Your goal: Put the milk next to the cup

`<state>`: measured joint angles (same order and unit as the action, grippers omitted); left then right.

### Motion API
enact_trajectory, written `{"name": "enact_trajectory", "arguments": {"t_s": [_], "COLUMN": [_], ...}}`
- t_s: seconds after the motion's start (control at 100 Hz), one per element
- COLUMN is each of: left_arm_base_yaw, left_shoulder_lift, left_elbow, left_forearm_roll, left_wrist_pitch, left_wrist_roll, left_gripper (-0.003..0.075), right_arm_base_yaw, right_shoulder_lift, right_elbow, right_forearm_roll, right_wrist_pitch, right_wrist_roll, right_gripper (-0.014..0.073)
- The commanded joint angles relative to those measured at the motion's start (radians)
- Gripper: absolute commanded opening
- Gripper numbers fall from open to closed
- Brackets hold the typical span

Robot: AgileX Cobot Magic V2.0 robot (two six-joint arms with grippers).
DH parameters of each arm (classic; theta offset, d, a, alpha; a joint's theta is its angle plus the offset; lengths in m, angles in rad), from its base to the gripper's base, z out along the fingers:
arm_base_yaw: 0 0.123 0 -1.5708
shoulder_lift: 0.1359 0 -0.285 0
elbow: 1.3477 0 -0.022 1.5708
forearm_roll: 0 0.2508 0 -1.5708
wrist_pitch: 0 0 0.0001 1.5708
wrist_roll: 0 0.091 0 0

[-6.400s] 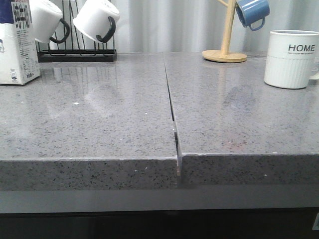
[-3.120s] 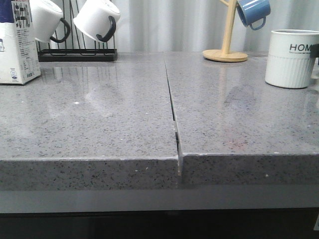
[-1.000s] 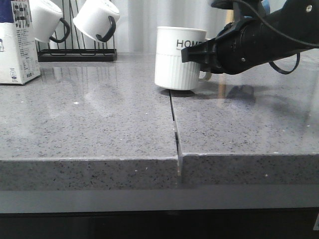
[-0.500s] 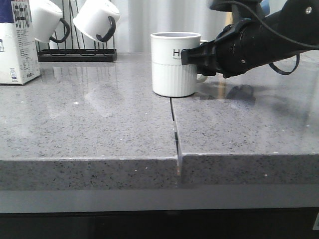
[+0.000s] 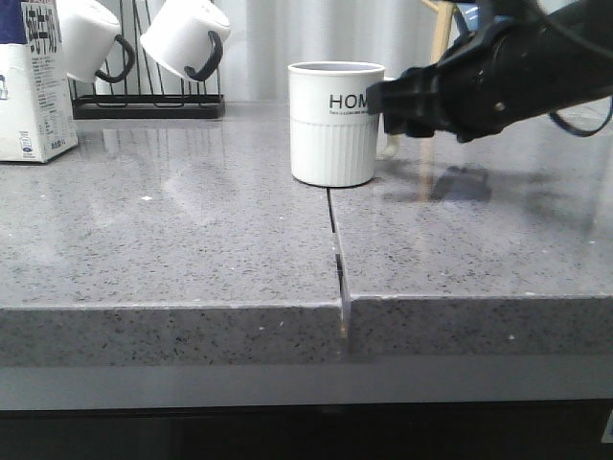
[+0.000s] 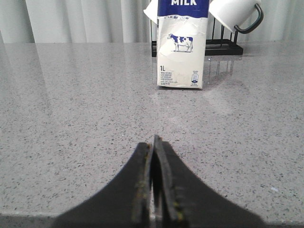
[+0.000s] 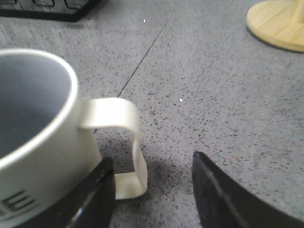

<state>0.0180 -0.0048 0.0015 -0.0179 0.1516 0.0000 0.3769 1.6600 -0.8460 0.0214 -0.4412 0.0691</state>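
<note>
milk point(image 6: 180, 45) upright at the table's point(image 5: 192, 249) far left, well apart from the cup point(image 5: 335, 125). left gripper point(image 6: 153, 142) closed, empty; right gripper point(image 7: 152, 190) parted around the cup handle. i judge the carton heavy, crushable; grasp mid-body.

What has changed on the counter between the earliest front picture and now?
The cup has been carried from the counter's far right to its middle, over the seam. The right gripper brought it there and now stands open around the handle, apparently let go. The milk stays at far left, untouched; the left gripper is shut, facing it.
</note>
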Motion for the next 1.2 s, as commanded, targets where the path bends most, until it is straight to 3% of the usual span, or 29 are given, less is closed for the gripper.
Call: {"name": "enact_trajectory", "arguments": {"t_s": [0.0, 0.28, 1.19], "left_arm_base_yaw": [0.002, 0.002, 0.002], "left_shoulder_lift": [-0.032, -0.032, -0.032], "left_elbow": [0.041, 0.041, 0.041], "left_forearm_roll": [-0.006, -0.006, -0.006], "left_wrist_pitch": [-0.088, -0.088, -0.091], "left_wrist_roll": [0.0, 0.0, 0.0], "left_gripper": [-0.0021, -0.0021, -0.0021], "right_arm_base_yaw": [-0.001, -0.001, -0.001], "right_shoulder_lift": [-0.116, -0.411, -1.472], "right_elbow": [0.021, 0.203, 0.536], "right_forearm_roll": [-0.001, -0.001, 0.015], "right_wrist_pitch": [-0.075, 0.07, 0.619], "right_wrist_roll": [-0.002, -0.002, -0.002], "right_gripper": [0.0354, -0.0074, -0.0068]}}
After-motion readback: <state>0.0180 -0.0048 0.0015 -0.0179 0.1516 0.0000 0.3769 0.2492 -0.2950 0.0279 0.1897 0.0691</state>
